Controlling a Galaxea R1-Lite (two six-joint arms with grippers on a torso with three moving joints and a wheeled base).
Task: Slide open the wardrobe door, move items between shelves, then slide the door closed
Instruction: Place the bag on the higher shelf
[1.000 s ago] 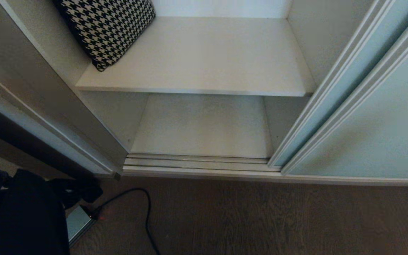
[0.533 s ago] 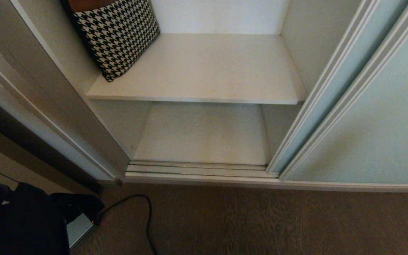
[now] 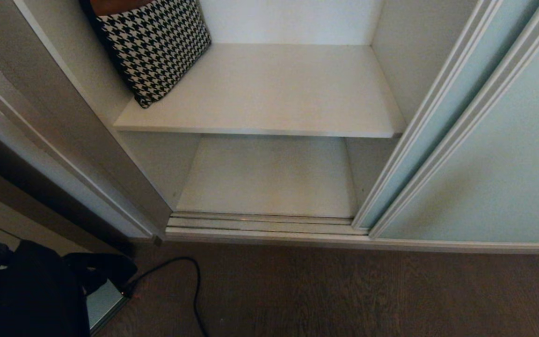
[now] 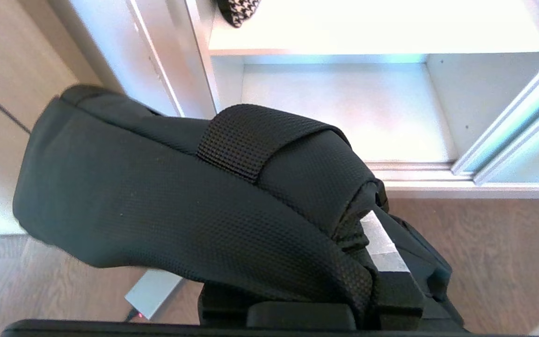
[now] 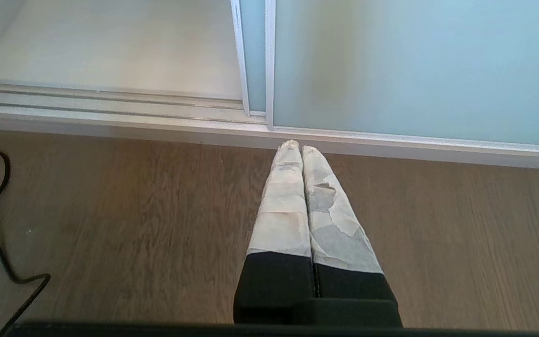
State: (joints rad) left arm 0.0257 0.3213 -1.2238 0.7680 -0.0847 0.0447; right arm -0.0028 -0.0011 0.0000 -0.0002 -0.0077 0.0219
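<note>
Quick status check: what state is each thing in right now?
Sliding door: slid open to the right.
Black bag: held off the floor, outside the wardrobe.
Left gripper: shut on black bag.
Right gripper: shut, empty, above the floor.
Upper shelf: holds a checked cushion.
Lower shelf: bare.

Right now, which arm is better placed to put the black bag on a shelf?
Left. The left gripper already holds the black bag before the open shelves; the right gripper is shut, empty, near the sliding door.
</note>
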